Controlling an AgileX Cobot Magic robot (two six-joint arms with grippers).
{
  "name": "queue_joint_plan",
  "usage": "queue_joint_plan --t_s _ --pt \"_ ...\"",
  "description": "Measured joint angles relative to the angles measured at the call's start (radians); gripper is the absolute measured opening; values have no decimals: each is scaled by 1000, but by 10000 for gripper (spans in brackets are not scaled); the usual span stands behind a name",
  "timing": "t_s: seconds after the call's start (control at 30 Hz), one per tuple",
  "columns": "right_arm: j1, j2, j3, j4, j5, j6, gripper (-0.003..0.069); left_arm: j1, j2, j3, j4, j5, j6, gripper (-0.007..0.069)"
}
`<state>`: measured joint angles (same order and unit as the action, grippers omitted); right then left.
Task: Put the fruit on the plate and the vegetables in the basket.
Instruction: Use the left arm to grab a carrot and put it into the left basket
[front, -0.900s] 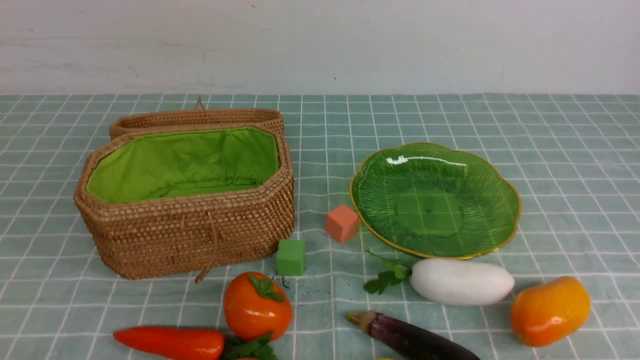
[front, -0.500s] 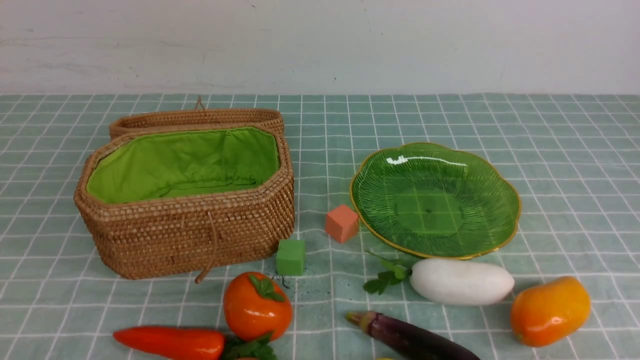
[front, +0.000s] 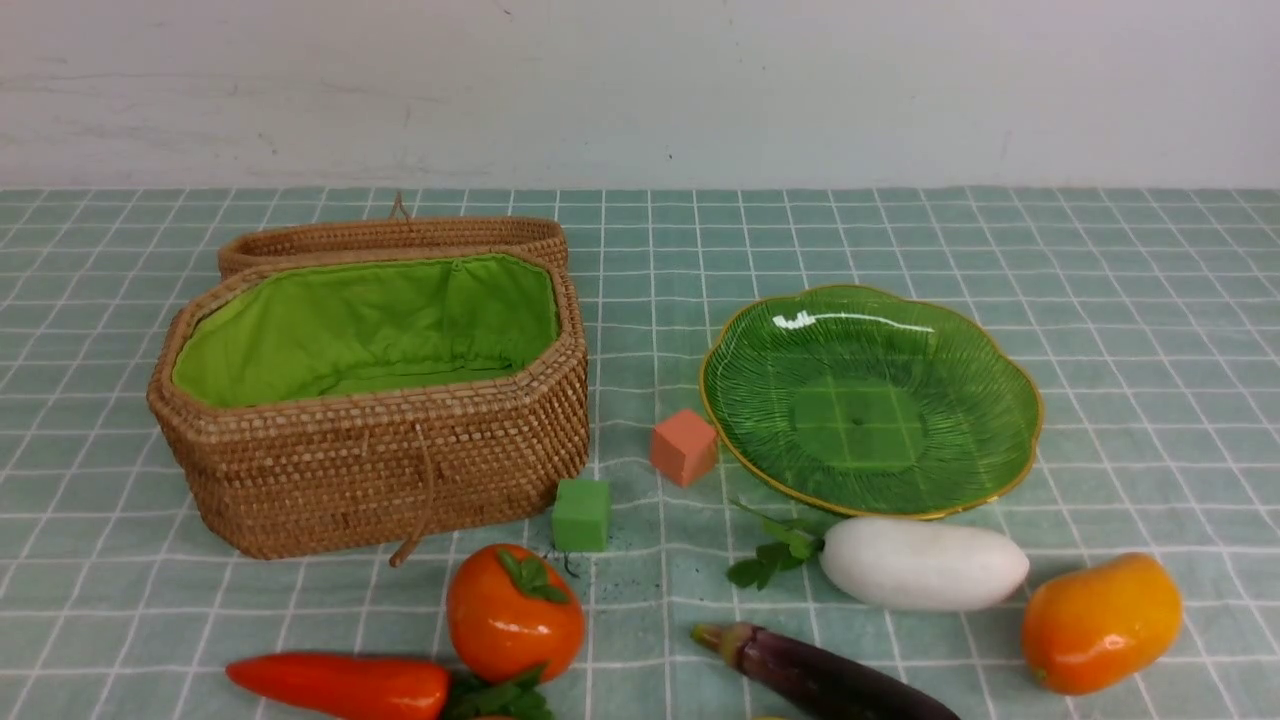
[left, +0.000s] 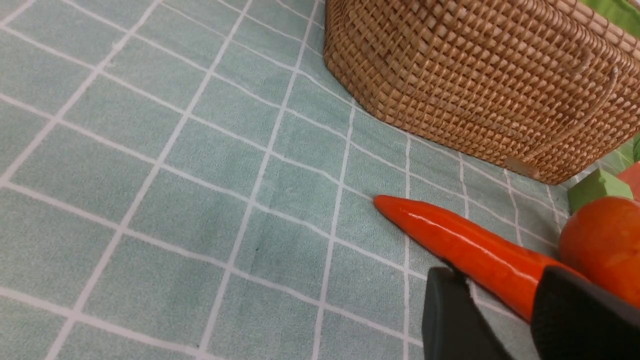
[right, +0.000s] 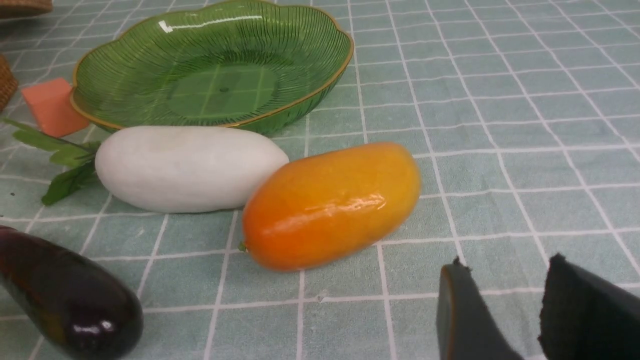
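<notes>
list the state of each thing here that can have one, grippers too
basket: lid open, nothing seen inside
plate: upright, empty
carrot: lying on its side, not in basket
radish: lying on its side
eggplant: lying on its side
left gripper: open, empty
right gripper: open, empty

I can't tell for certain what sort of place this is. I see a plain, scuffed pale wall (front: 640, 95) behind a green cloth (front: 1150, 400) with white grid lines, a woven basket (front: 380, 460) and a glass dish (front: 860, 420) standing on it.
</notes>
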<state>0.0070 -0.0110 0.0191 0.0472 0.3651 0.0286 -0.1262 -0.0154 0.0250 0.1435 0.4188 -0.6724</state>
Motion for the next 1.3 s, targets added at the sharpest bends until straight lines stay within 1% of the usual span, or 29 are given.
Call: queue_joint_plan --t_s 0.07,0.13,0.23,0.27,0.3,0.33,0.37,0.43,0.5,0.57,0.63,0.7,0.73,0.77,0.8,0.83,0.9,0.93,0.97,1.0,1.1,1.13,1.17,1.2,1.3 --pt "0 0 0 0 0 0 244 0 0 2 48 -14 7 239" --pt "0 0 0 0 0 0 244 0 0 4 54 -35 5 239" --pt "0 0 0 0 0 0 244 0 0 6 54 -114 -17 239" --pt "0 0 0 0 0 0 244 0 0 6 52 -185 -36 239" --pt "0 0 0 0 0 0 244 0 0 6 52 -205 -41 239" --pt "0 0 0 0 0 0 244 0 0 6 52 -322 -62 239" --pt "0 0 0 0 0 0 244 0 0 6 52 -359 -68 239" --pt "0 0 0 0 0 0 244 0 0 6 54 -494 -73 239" --pt "0 0 0 0 0 0 244 0 0 6 55 -568 -79 239" --pt "0 0 0 0 0 0 244 0 0 -15 55 -577 -93 239" --pt "0 0 0 0 0 0 244 0 0 -75 56 -552 -105 239" --pt "0 0 0 0 0 0 244 0 0 -171 62 -509 -106 239" --pt "0 0 0 0 0 0 244 0 0 -182 63 -503 -106 239" --pt "0 0 0 0 0 0 244 0 15 -292 69 -454 -106 239" --pt "0 0 0 0 0 0 244 0 39 -360 72 -410 -107 239" --pt "0 0 0 0 0 0 244 0 44 -360 72 -399 -107 239" --pt "0 0 0 0 0 0 244 0 121 -528 74 -239 -109 239" --pt "0 0 0 0 0 0 244 0 178 -606 74 -102 -109 239" --pt "0 0 0 0 0 0 244 0 178 -617 74 -102 -109 239" --pt "0 0 0 0 0 0 244 0 244 -702 74 67 -106 239" --pt "0 0 0 0 0 0 244 0 357 -796 90 344 -88 239" --pt "0 0 0 0 0 0 244 0 370 -799 94 372 -87 239" --pt "0 0 0 0 0 0 244 0 411 -813 112 452 -85 239" --pt "0 0 0 0 0 0 244 0 442 -814 128 496 -85 239" --pt "0 0 0 0 0 0 244 0 505 -807 133 543 -69 239"
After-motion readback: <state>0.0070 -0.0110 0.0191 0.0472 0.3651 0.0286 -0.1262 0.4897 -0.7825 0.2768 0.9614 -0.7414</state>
